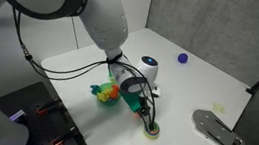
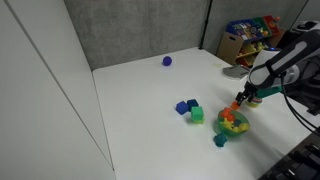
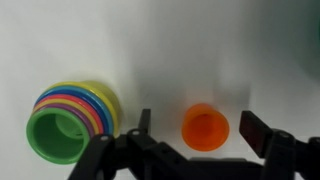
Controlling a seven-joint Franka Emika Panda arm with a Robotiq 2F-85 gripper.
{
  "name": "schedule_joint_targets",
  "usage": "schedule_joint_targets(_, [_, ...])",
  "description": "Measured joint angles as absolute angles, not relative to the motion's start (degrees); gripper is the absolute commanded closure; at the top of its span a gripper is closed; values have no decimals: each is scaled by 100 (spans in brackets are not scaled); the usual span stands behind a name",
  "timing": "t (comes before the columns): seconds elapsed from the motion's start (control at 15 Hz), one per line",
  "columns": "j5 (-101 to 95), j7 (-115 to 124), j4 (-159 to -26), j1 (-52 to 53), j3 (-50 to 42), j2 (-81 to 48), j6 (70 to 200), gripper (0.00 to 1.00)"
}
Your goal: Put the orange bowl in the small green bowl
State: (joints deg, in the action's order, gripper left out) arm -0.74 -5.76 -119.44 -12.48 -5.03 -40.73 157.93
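In the wrist view the orange bowl [image 3: 205,125] sits upright on the white table. It lies between the two fingers of my open gripper [image 3: 200,130] and neither finger touches it. In an exterior view a small ring with an olive-green rim, part of a stack of nested coloured cups, lies right by my gripper [image 1: 148,118]. No green rim shows around the orange bowl in the wrist view; the stack of cups lies to the left of it. In an exterior view my gripper [image 2: 244,99] hangs low over an orange spot [image 2: 239,104].
A multicoloured toy pile [image 3: 68,125] with a bright green piece lies close beside the orange bowl, and shows in both exterior views [image 1: 108,92] [image 2: 233,122]. A blue ball [image 2: 167,61] and blue and green blocks [image 2: 190,110] lie further off. A grey flat piece [image 1: 218,130] lies near the table edge.
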Motion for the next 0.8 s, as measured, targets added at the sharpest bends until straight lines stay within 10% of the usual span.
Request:
schedule_joint_targets(0.53, [-74, -596, -11490, -1197, -429, -4489, 15802, 0])
schedule_joint_targets(0.6, [-74, -597, -11419, -1194, -425, -4549, 15802, 25])
schedule_joint_targets(0.8, [-74, -603, -11246, -1176, -418, -4701, 15806, 44])
